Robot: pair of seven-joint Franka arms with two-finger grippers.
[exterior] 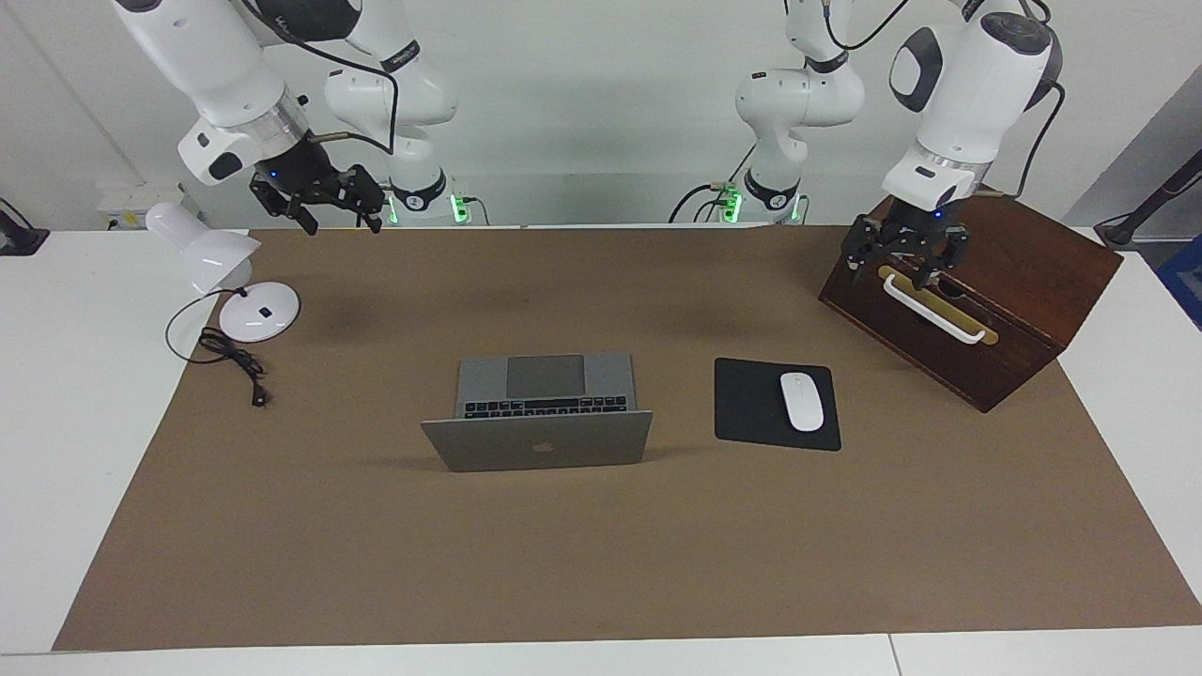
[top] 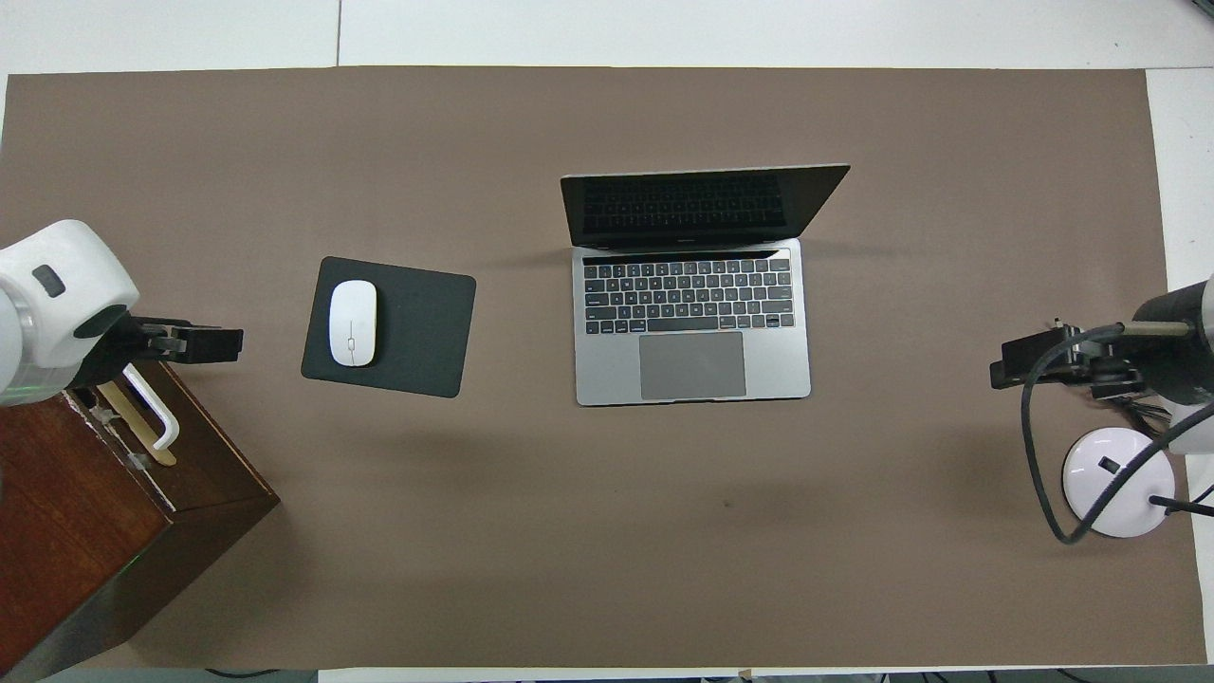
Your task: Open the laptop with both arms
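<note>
Laptop [exterior: 545,413], slim silver-grey metal, sits open mid-surface on the brown mat [exterior: 601,563], long axis running between the arms' ends, keyboard and trackpad toward the robots, logo lid away. Beside it, toward the left arm's end, a white mouse [exterior: 802,401] lies on a black mousepad [exterior: 747,404]. Left gripper [exterior: 907,268] hangs over the wooden box [exterior: 1014,272], jaws wide, empty. Right gripper [exterior: 333,214] hangs over the mat's edge; its jaws are wide, empty.
</note>
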